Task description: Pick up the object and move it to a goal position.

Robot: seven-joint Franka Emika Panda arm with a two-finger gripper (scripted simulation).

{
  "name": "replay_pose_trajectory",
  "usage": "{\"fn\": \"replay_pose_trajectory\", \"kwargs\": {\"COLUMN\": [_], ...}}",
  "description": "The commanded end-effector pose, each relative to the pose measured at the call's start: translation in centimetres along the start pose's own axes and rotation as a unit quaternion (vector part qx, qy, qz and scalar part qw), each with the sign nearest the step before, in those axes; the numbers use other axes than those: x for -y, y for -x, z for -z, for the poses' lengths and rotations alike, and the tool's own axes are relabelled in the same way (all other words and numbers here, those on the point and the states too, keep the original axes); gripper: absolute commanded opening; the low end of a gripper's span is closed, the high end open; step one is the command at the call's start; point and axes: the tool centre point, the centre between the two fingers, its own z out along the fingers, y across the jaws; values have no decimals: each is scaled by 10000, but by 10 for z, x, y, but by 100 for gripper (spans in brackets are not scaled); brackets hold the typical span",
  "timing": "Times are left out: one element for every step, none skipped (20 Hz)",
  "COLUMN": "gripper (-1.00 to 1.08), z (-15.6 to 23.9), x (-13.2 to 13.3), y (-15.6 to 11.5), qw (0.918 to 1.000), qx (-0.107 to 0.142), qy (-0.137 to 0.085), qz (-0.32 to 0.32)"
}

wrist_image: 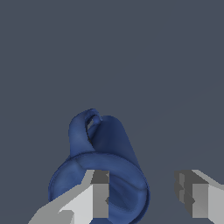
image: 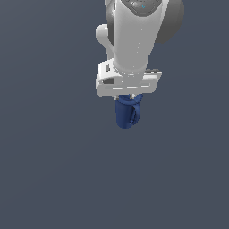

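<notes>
Nearest the wrist camera are the two pale grey fingertips of the hand, standing well apart. One fingertip sits in front of the open mouth of the dark blue pitcher, seemingly over or just inside its rim; the other is out to the side with bare grey table between it and the pitcher's wall. Whether the near finger actually touches the rim cannot be told. The hand is spread wide, not clamped on anything.

The pitcher is seen from above its mouth, its tall body running away from the camera, with the loop handle bulging from its side near the far end.

In the exterior view, the pitcher shows just below the white body of the hand, its upper part hidden behind it and the handle towards the exterior view's right. The fingertips just show there. Above, the white arm rises out of the picture. The plain dark grey table surrounds everything; whether the pitcher stands on it or is lifted cannot be told.
</notes>
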Motion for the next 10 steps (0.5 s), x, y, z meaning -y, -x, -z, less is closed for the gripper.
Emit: {"fn": "replay_pose_trajectory", "kwargs": {"gripper": [28, 28, 28, 28, 28, 28, 28, 28, 28, 28], "z": [-6, -9, -11, -14, -17, -20, -23, -26, -29, -33], "x": [8, 11, 14, 17, 20, 23, 26, 29, 32, 35], "y": [-8, -11, -14, -17, -20, -22, -25, -27, -30, -32], "qw": [9997, 9995, 9992, 9988, 9983, 9978, 9972, 9965, 9957, 9949], "qx": [217, 302, 387, 472, 556, 641, 726, 811, 895, 979], "qy": [17, 25, 32, 40, 48, 56, 64, 73, 81, 90], "qz": [55, 76, 97, 118, 138, 158, 178, 198, 217, 236]}}
